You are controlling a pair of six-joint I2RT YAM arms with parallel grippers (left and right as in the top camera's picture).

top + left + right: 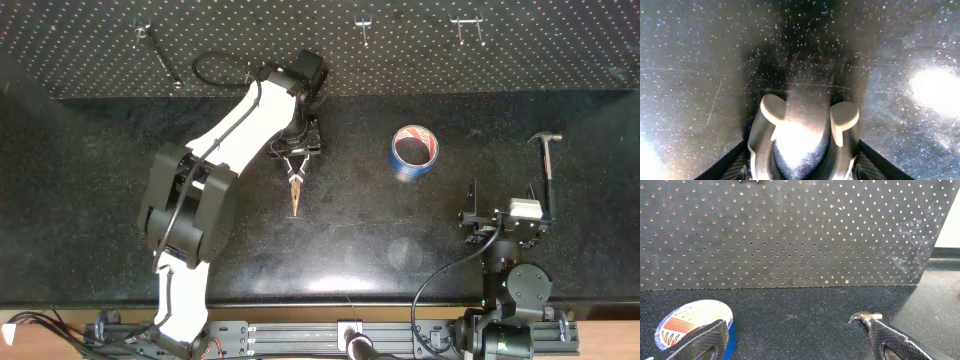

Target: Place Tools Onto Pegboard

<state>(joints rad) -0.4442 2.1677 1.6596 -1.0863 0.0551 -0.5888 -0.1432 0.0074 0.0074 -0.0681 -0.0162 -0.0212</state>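
Note:
Black-and-white-handled pliers (pixel 296 180) lie on the black table, tip pointing to the front edge. My left gripper (pixel 297 148) (pixel 808 112) holds the pliers' handles, pointing down close to the table. A roll of blue tape (pixel 414 152) (pixel 690 322) lies right of centre. A hammer (pixel 547 165) rests at the far right, its head (pixel 865 316) toward the pegboard (pixel 400 50). My right gripper (pixel 500 205) (pixel 795 345) is raised near the front, open and empty, between tape and hammer.
A wrench (pixel 160 55) hangs on the pegboard at the left. Bare hooks (pixel 365 28) (pixel 468 28) stick out farther right. A black cable loop (pixel 215 68) lies against the board behind the left arm.

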